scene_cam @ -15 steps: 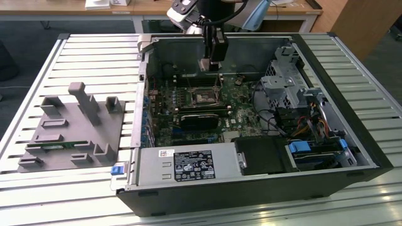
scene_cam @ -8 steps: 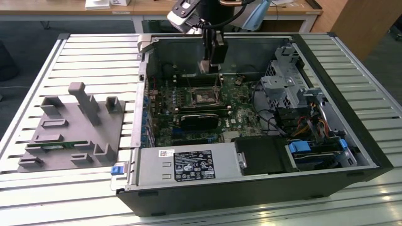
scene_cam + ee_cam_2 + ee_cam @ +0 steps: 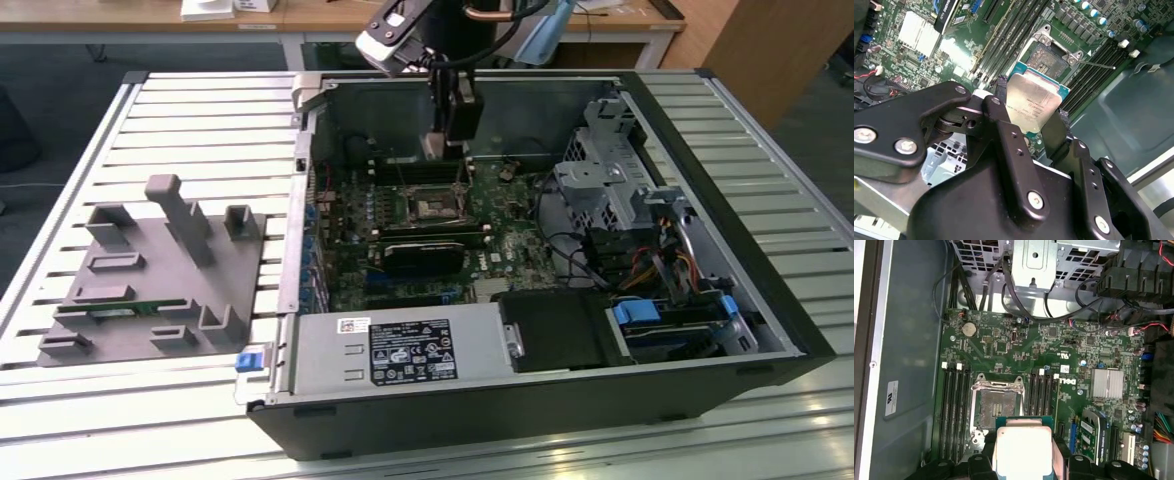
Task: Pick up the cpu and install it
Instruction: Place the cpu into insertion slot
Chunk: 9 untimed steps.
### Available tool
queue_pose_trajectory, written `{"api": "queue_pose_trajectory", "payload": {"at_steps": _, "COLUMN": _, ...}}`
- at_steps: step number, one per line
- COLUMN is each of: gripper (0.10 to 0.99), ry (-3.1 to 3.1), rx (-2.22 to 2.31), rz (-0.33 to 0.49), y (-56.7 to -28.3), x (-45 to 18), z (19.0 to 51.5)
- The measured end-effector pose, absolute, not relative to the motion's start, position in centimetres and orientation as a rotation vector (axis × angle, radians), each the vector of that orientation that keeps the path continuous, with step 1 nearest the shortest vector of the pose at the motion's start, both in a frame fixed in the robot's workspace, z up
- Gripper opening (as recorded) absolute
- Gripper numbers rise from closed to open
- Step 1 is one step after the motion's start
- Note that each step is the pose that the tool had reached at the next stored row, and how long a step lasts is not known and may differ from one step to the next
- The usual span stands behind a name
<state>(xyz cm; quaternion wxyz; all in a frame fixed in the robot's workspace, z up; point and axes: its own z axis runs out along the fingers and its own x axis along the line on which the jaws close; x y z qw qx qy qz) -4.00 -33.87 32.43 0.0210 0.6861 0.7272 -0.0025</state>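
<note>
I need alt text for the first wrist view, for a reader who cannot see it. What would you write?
The gripper holds the cpu, silver top facing the camera, above the green motherboard inside an open computer case. The empty cpu socket shows next to the chip, between rows of memory slots.

Bright room light. Glare washes out the slatted surface (image 3: pixel 107 420) at 7 o'clock in the exterior view; case (image 3: pixel 534 415) interior sits shadowed. cpu (image 3: pixel 1021 450) lid blown white in first wrist view.
</note>
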Motion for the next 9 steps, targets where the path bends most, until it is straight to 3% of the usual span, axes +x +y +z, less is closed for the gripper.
{"api": "queue_pose_trajectory", "payload": {"at_steps": 9, "gripper": 0.525, "ry": 2.255, "rx": 2.127, "rz": -0.009, "y": -33.76, "x": -4.00, "z": 31.40}}
